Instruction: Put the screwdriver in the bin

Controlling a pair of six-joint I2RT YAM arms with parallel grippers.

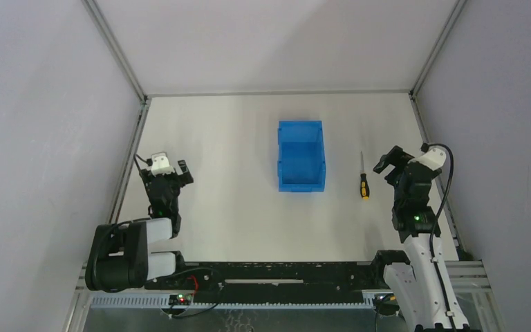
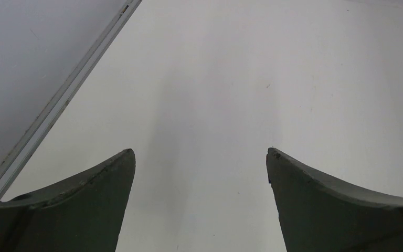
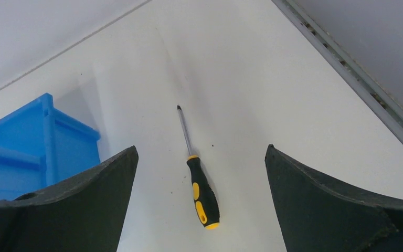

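The screwdriver [image 1: 364, 181], with a thin grey shaft and a black and yellow handle, lies flat on the white table just right of the bright blue bin [image 1: 301, 155], its tip pointing away from the arms. In the right wrist view the screwdriver [image 3: 202, 189] lies between my open fingers, below them on the table, and the bin [image 3: 26, 149] is at the left. My right gripper [image 1: 392, 162] is open and empty, hovering just right of the screwdriver. My left gripper [image 1: 169, 171] is open and empty at the table's left side, far from both.
Grey enclosure walls and metal frame rails [image 1: 130, 155] border the table on the left, right and back. The left wrist view shows bare table and the left rail [image 2: 57, 102].
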